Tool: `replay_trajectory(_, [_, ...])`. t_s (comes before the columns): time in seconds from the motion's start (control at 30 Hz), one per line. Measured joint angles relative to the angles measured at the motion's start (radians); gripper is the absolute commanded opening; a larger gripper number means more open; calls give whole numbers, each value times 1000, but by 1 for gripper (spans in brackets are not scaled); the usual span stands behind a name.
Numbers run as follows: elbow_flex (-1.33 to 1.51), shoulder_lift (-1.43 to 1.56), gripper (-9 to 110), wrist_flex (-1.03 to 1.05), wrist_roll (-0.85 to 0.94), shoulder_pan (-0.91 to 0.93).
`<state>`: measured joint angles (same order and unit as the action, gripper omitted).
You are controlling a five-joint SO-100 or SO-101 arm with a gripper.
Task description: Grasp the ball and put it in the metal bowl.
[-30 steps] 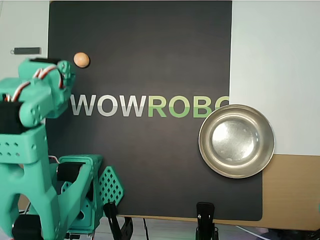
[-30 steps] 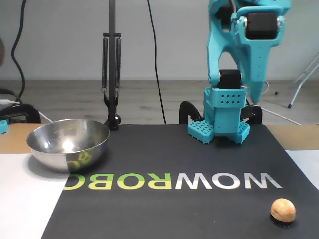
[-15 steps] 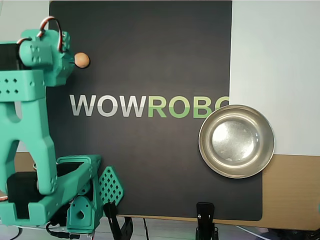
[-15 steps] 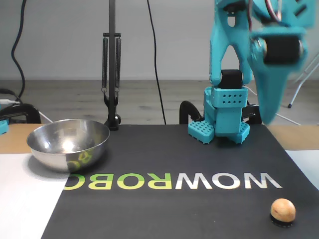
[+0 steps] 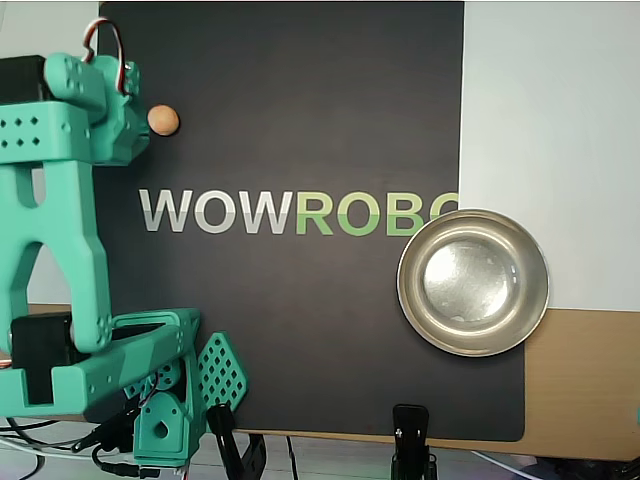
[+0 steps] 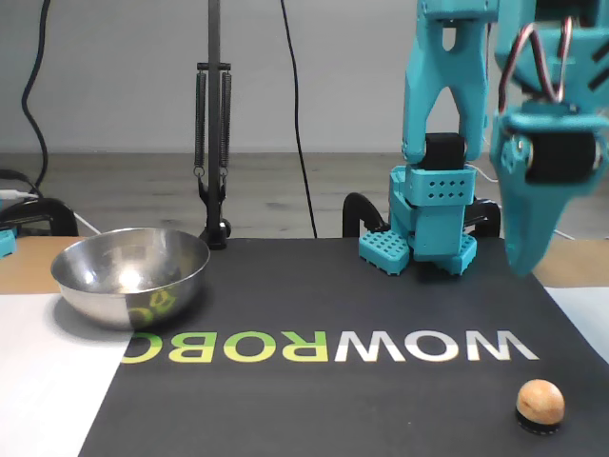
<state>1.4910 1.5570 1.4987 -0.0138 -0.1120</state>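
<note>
Teal plastic two-finger gripper point(image 6: 525, 257) hangs in the air, pointing down, well above the black rubber mat point(image 5: 300, 330) that carries the white and green lettering point(image 5: 300, 212); taking that lettering as the landmark, the fixed view shows the gripper's tip above its W end, clear of the surface. Only one pointed finger can be made out there, and the overhead view hides the tips under the wrist block, so I cannot tell whether the jaws stand wide or narrow; nothing is between them.

The small matte peach-orange round ball point(image 6: 540, 401) rests on the mat just beyond the W end of the lettering, on the camera's side of it in the fixed view, sitting on what looks like a small dark ring. In the overhead view the ball point(image 5: 163, 120) lies just beside the wrist housing, not touched by it. The round shiny steel bowl point(image 5: 473, 283) sits at the far end of the lettering, overlapping its last letter, well apart from the ball and empty.

By my judgement the step in hand is the approach to the ball. The next move calls for carrying the gripper out over the ball, opening the jaws wide enough to straddle it, and lowering squarely, since a smooth ball may roll off its perch if nudged.
</note>
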Motion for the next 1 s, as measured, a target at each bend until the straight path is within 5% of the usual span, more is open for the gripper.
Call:
replay_trajectory(0.6, [-41,-51,0,0,3,-25])
replay_trajectory(1.0, [-41,-51,0,-74,351,-29])
